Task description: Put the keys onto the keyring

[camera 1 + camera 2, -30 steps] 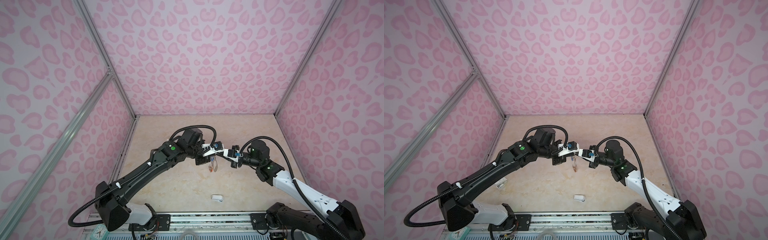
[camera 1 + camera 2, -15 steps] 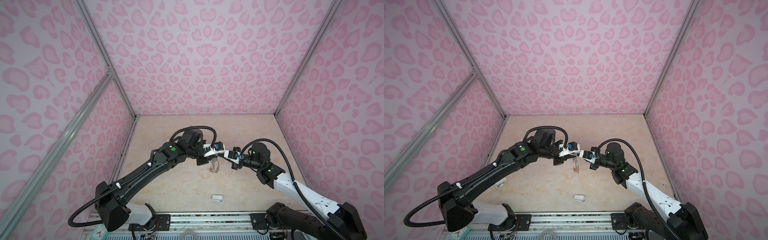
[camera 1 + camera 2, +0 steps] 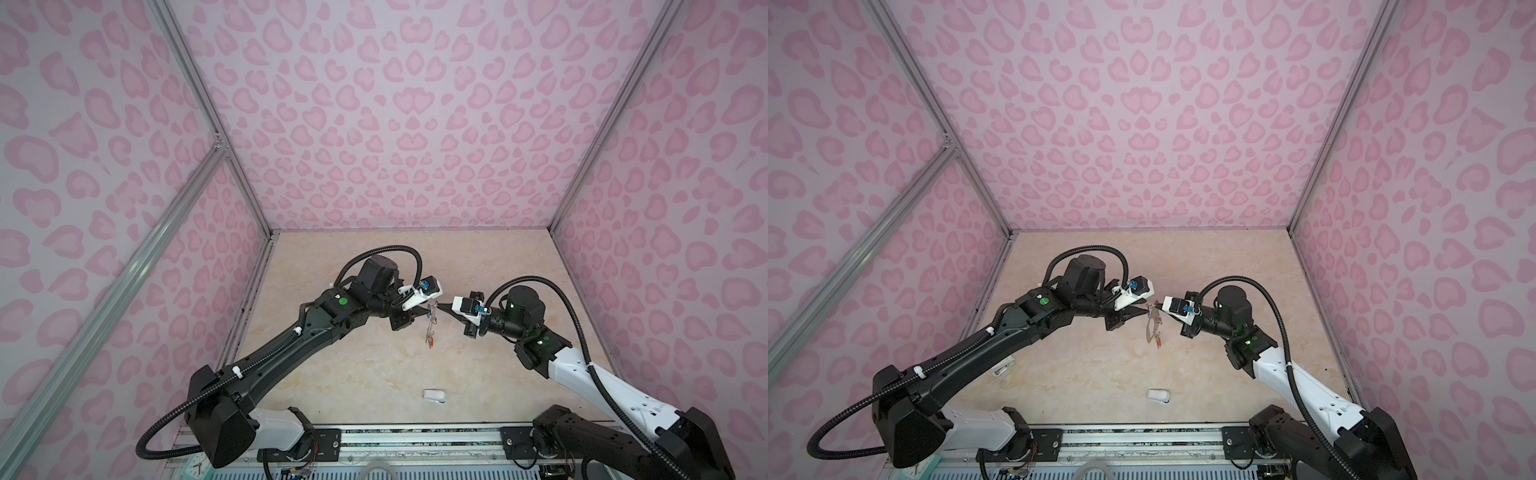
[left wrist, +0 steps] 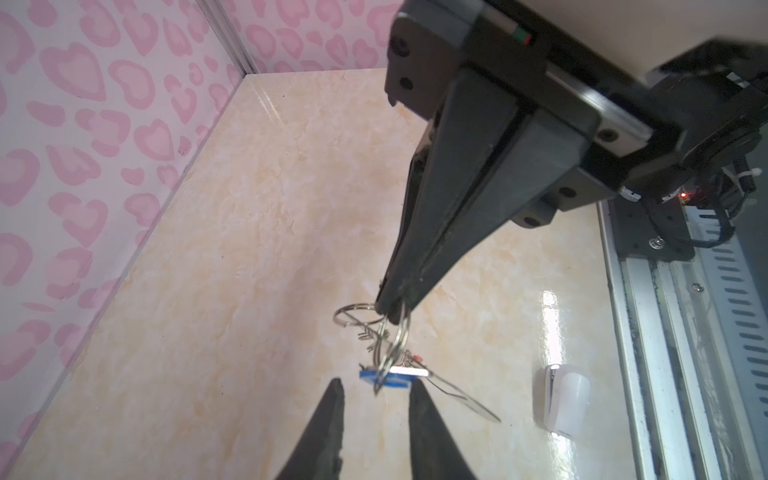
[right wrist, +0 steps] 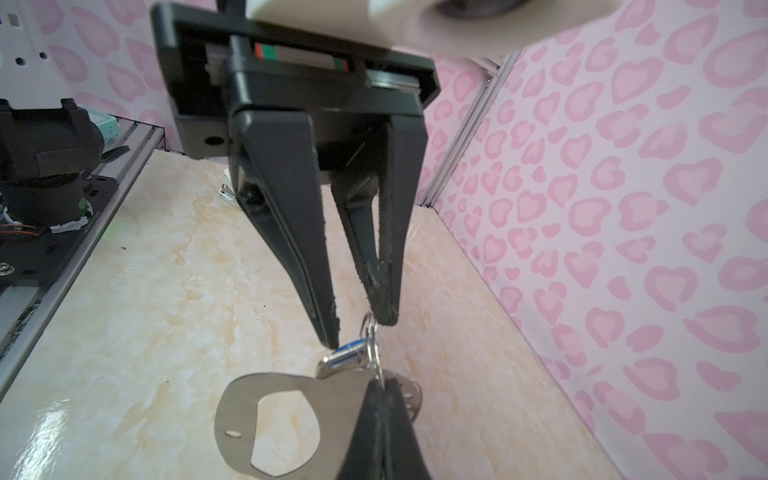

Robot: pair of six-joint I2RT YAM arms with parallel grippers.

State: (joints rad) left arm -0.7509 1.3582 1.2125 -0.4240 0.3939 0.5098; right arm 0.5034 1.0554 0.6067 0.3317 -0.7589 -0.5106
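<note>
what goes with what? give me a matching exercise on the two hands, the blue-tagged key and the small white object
1 left hand
2 right hand
3 blue-tagged key
4 white rounded object

a lying on the tabletop
b open, jaws apart
c dangling in the air
d shut on the keyring

Pairs: 1-b, 2-d, 3-c, 4-a

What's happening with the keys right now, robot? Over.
Left gripper open beside the keys. Right gripper shut on the keyring, aloft, keys dangling from it. Nothing in the way; white object apart on table.
</note>
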